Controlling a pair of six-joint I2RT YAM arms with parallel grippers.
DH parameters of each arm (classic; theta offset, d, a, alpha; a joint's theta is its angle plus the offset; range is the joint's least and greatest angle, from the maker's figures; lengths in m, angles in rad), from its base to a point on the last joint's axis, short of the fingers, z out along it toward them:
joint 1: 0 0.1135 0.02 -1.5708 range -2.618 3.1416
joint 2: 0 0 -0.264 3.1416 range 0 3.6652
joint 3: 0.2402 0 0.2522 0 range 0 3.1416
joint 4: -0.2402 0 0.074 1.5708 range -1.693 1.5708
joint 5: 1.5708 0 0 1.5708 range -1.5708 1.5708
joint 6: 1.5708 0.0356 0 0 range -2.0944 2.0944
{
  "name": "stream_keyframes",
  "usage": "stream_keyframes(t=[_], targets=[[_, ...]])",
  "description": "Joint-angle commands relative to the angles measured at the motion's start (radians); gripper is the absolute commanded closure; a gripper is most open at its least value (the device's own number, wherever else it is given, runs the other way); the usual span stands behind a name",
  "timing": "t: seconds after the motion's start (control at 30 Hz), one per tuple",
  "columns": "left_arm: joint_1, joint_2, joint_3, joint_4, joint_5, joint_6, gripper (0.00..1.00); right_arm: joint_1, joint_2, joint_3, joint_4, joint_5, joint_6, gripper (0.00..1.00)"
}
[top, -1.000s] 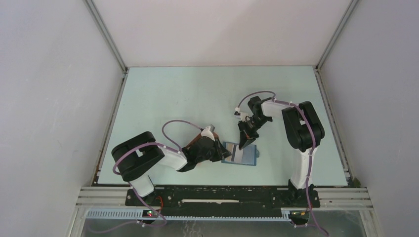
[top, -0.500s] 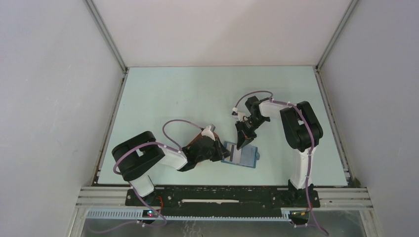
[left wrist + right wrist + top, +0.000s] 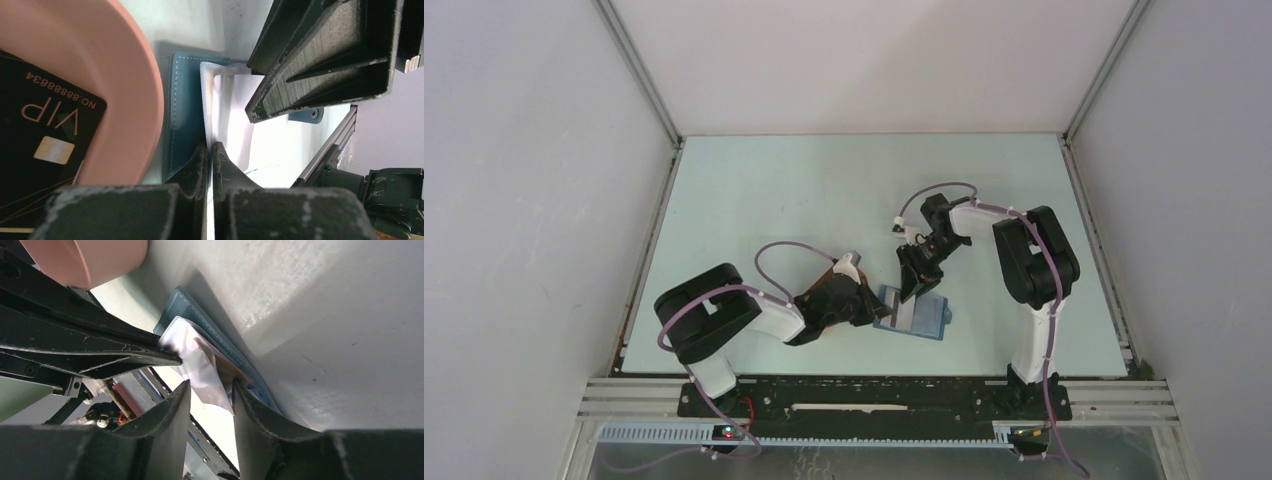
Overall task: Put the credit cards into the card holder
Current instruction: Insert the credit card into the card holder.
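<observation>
The card holder (image 3: 916,317) is a small blue wallet with pale stitching along its edge and a snap tab (image 3: 306,114) on 1 side. It lies open on the table (image 3: 824,190) just beside the pink tray (image 3: 135,90), and its glossy whitish inner sleeve (image 3: 230,115) is lifted off the blue cover, with the sleeve's edge pinched in the closed left gripper (image 3: 211,148). 1 credit card (image 3: 45,140) shows: black with a gold chip, gold "VIP" lettering and a printed number, lying flat in the tray.
</observation>
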Motion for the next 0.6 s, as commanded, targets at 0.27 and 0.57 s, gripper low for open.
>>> stream_keyframes(t=[0.27,0.57], targets=[[0.005,0.057,0.006,-0.084,-0.022,0.041,1.0,-0.03,-0.106,0.004,0.022,0.084,-0.082,0.44],[0.005,0.061,0.001,-0.07,-0.017,0.038,1.0,-0.071,-0.188,-0.015,0.03,0.079,-0.14,0.44]])
